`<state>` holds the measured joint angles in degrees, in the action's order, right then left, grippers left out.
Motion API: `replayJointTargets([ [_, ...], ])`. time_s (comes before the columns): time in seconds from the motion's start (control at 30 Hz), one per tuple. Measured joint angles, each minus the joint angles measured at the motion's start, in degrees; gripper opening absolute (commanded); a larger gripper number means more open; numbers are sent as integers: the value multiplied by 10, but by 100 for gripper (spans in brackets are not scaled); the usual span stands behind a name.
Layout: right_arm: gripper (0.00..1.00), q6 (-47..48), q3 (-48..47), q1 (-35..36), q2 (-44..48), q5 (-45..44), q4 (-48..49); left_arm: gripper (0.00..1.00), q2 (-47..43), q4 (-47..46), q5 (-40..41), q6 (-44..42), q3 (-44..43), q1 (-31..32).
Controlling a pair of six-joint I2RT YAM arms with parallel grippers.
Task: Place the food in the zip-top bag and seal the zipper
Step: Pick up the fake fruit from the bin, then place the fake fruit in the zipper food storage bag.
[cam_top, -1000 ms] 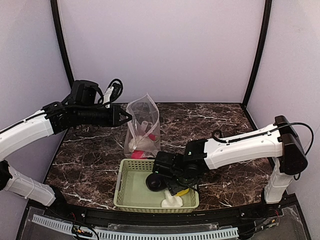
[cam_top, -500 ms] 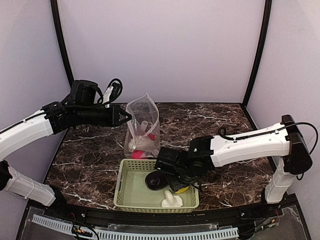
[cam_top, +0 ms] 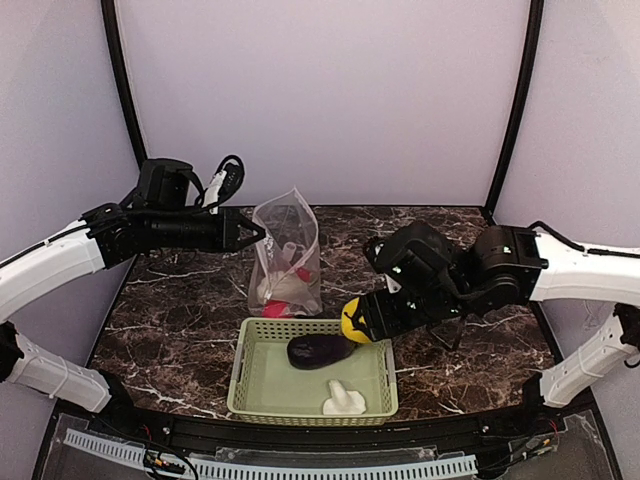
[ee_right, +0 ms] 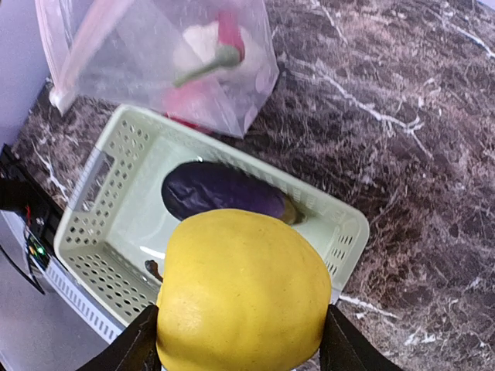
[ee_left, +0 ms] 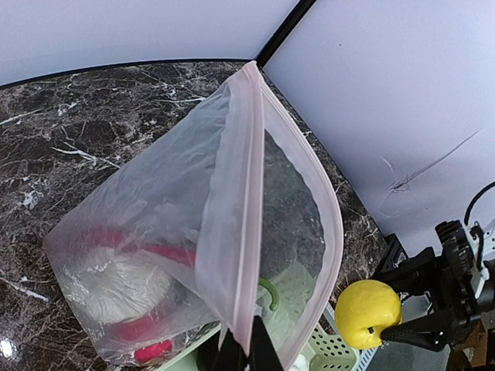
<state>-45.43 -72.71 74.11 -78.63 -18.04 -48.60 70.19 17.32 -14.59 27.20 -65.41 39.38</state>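
Note:
The clear zip-top bag (cam_top: pixel 287 255) stands open behind the basket, with cauliflower (ee_left: pixel 116 282) and red pieces (cam_top: pixel 300 272) inside. My left gripper (ee_left: pixel 246 348) is shut on the bag's pinkish zipper strip (ee_left: pixel 249 224) and holds the mouth up. It shows in the top view (cam_top: pixel 252 235) at the bag's left rim. My right gripper (cam_top: pixel 357 322) is shut on the yellow pepper (ee_right: pixel 241 290) and holds it above the basket's right end. The yellow pepper also shows in the left wrist view (ee_left: pixel 367 313). The dark purple eggplant (cam_top: pixel 318 350) and the white mushroom (cam_top: pixel 343 400) lie in the basket.
The pale green perforated basket (cam_top: pixel 250 375) sits at the table's front edge, just in front of the bag. Dark marble table (cam_top: pixel 180 310) spreads to both sides. Walls and black frame posts (cam_top: pixel 512 110) enclose the back and sides.
My right gripper has risen nearly straight up out of the basket with the yellow pepper. The eggplant now lies uncovered. The left arm and bag have not moved.

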Motion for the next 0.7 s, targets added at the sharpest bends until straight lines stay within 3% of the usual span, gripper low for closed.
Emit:
replayJointTargets([
  [0.3, 59, 109, -127, -54, -9, 0, 63, 1, 0, 0, -15, -5, 0, 0],
  [0.7, 59, 227, -300, -97, -138, 54, 127, 1, 0, 0, -23, -6, 0, 0],
])
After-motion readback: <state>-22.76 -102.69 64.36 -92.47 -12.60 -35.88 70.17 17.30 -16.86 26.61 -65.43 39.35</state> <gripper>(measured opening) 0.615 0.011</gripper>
